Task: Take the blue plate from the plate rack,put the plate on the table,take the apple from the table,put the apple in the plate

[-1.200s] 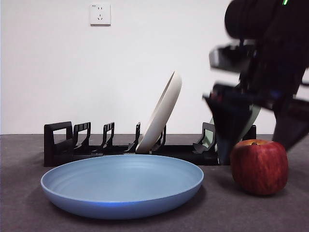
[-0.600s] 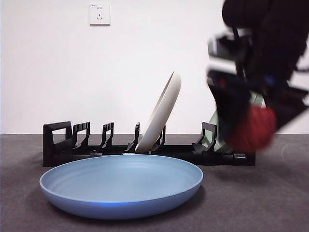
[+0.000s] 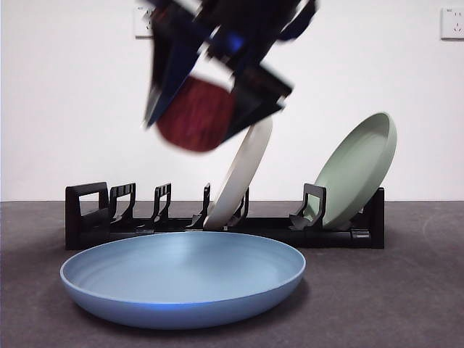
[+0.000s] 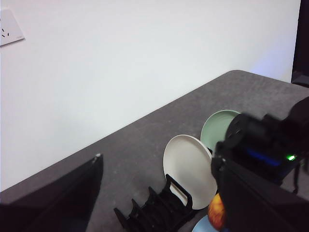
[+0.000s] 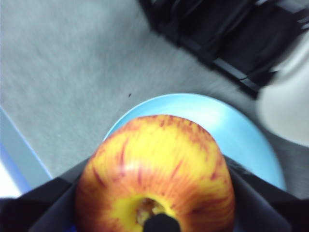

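Observation:
The dark red apple (image 3: 196,116) hangs blurred in the air above the middle of the blue plate (image 3: 181,279), with my right gripper (image 3: 192,130) shut on it. In the right wrist view the apple (image 5: 157,164) fills the gap between the jaws of that gripper (image 5: 157,193), stem end toward the camera, and the blue plate (image 5: 241,135) lies below it on the table (image 3: 406,304). My left gripper (image 4: 157,193) is held high and apart, open and holding nothing. The black plate rack (image 3: 94,217) stands behind the plate.
A cream-white plate (image 3: 243,174) leans in the middle of the rack and a pale green plate (image 3: 359,167) leans at its right end. Wall sockets (image 3: 148,22) sit on the white wall behind. From the left wrist I see the right arm (image 4: 270,145) over the rack (image 4: 154,208).
My right gripper closed on the apple at the right of the table, lifted it, and carried it up and left to above the blue plate. The green plate is now uncovered.

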